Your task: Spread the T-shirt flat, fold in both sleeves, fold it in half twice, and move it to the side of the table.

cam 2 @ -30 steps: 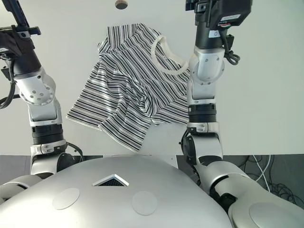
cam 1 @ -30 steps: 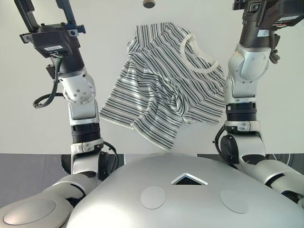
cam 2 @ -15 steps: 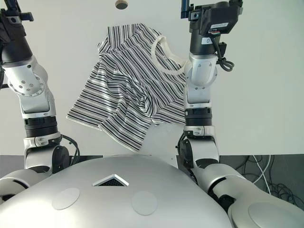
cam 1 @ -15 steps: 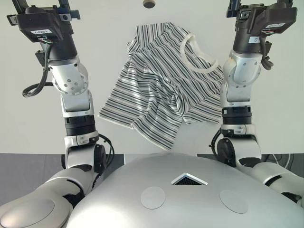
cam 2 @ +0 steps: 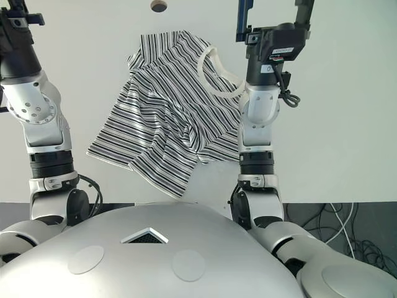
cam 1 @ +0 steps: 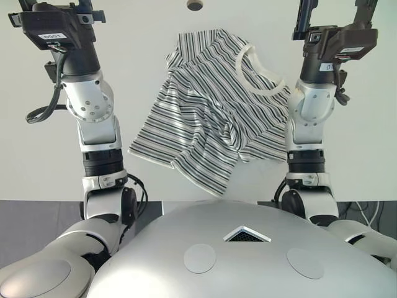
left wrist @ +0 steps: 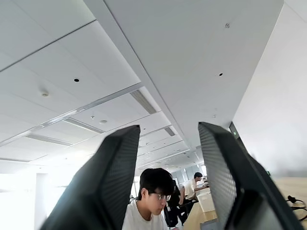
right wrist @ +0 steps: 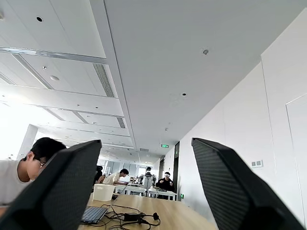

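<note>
Now the striped T-shirt lies rumpled on the table, between and below both upturned grippers. Left gripper and right gripper each have fingers spread apart, gripping nothing.

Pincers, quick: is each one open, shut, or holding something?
Left pincer: open, holding nothing.
Right pincer: open, holding nothing.
</note>
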Tool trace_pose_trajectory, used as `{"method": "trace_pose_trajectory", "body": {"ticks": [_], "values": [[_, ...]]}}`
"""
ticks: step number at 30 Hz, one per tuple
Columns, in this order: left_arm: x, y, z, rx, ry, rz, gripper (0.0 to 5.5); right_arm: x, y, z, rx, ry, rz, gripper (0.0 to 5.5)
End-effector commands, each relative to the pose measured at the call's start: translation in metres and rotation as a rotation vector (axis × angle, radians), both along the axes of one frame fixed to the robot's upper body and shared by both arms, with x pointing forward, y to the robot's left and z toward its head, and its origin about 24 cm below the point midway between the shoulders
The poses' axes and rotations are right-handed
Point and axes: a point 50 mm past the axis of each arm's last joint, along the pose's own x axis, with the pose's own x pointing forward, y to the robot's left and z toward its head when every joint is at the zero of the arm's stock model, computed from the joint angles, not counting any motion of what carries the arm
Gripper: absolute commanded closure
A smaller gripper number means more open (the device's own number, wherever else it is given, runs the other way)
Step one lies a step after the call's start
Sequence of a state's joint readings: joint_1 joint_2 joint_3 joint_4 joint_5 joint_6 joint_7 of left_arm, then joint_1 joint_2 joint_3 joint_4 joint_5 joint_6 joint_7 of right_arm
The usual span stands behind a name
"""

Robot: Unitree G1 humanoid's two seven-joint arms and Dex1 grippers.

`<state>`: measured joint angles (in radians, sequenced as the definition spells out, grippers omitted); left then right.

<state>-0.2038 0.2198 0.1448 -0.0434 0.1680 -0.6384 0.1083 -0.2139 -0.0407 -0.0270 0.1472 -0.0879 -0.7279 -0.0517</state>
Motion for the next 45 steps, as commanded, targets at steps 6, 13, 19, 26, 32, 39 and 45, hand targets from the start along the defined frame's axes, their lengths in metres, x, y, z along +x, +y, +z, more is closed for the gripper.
{"method": "trace_pose_trajectory", "body": {"ticks": [6, 13, 19, 26, 32, 39, 45], "values": [[0.0, -0.017, -0.017, 0.045, 0.08, -0.038, 3.23, 0.001, -0.03, -0.012, -0.073, 0.124, 0.006, 1.98], [0.004, -0.025, -0.047, 0.125, 0.226, -0.079, 3.23, -0.017, -0.05, -0.032, -0.158, 0.228, 0.009, 1.98], [-0.018, -0.034, -0.094, 0.602, 0.471, -0.392, 3.23, -0.074, -0.096, -0.047, -0.467, 0.514, 0.241, 1.98], [-0.046, -0.002, -0.113, 0.957, 0.678, -0.634, 3.23, -0.092, -0.1, -0.036, -0.743, 0.727, 0.525, 1.98], [-0.062, 0.018, -0.124, 1.018, 0.818, -0.684, 3.23, -0.067, -0.08, -0.042, -0.829, 0.735, 0.591, 1.98], [-0.099, 0.04, -0.157, 1.243, 1.115, -0.805, 3.23, -0.048, -0.085, -0.068, -1.102, 0.818, 0.571, 1.98], [-0.115, 0.057, -0.177, 1.406, 1.26, -0.834, 3.23, -0.05, -0.099, -0.09, -1.272, 0.958, 0.647, 1.98]]}}
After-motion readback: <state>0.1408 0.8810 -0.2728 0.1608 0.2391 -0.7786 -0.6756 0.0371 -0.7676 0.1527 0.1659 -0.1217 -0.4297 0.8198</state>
